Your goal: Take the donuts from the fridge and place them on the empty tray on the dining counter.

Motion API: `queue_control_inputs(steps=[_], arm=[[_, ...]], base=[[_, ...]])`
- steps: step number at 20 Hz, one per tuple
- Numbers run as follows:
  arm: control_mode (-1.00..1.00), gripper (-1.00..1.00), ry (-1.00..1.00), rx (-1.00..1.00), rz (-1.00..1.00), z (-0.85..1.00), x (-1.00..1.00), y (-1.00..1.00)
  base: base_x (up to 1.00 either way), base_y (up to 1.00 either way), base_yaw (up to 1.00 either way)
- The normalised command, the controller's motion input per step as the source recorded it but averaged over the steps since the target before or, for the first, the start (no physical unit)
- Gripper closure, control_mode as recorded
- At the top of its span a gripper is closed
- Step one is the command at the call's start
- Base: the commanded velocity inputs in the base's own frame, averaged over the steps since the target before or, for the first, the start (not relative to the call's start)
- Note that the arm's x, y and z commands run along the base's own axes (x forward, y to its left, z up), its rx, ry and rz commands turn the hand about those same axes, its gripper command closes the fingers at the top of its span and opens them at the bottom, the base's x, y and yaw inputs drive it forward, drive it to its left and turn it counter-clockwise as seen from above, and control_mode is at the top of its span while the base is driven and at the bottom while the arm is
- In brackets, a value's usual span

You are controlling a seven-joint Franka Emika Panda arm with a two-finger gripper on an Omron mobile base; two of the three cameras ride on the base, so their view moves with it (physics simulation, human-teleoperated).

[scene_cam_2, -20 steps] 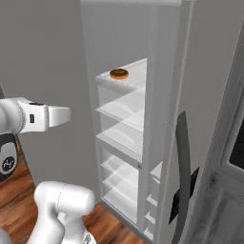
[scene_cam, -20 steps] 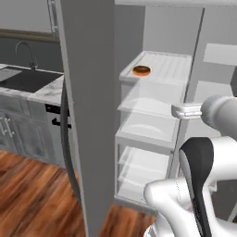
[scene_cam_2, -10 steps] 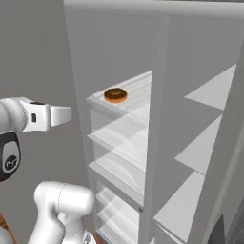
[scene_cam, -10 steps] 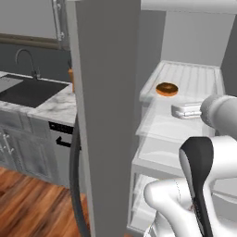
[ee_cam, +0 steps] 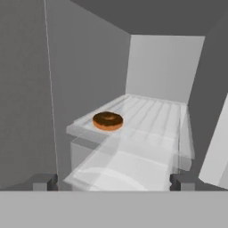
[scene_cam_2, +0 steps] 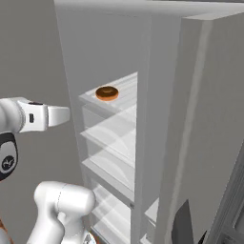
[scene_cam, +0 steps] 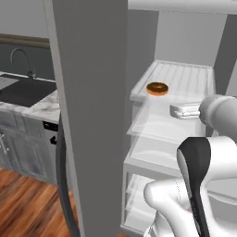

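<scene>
The glossy chocolate-brown ring donut (scene_cam: 157, 88) has an orange-tan underside and lies on a ribbed white fridge shelf (scene_cam: 185, 78). The tall fridge (scene_cam: 95, 102) is light grey, with a long dark curved handle (scene_cam: 63, 185). The marble counter (scene_cam: 39, 107) is white with grey veins, and the wooden floor (scene_cam: 28, 208) reddish-brown

A chocolate-brown ring donut (scene_cam: 157, 88) lies flat near the front edge of a white ribbed shelf (scene_cam: 185, 81), upper centre of the left base view. The shelf sits inside the light-grey fridge (scene_cam_2: 162, 62), whose door (scene_cam: 90, 111) stands open; clear shelves (scene_cam_2: 114, 143) stack below.
</scene>
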Motion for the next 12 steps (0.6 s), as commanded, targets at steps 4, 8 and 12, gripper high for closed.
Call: queue_control_inputs(steps=[4, 8, 12], arm=[[1.00, -1.00, 0.00, 0.00, 0.00, 0.00, 0.00, 0.00], [1.00, -1.00, 0.00, 0.00, 0.00, 0.00, 0.00, 0.00], [1.00, -1.00, 0.00, 0.00, 0.00, 0.00, 0.00, 0.00]], base=[[0.12, -0.37, 0.00], [0.59, -0.43, 0.02], [0.64, -0.13, 0.01]])
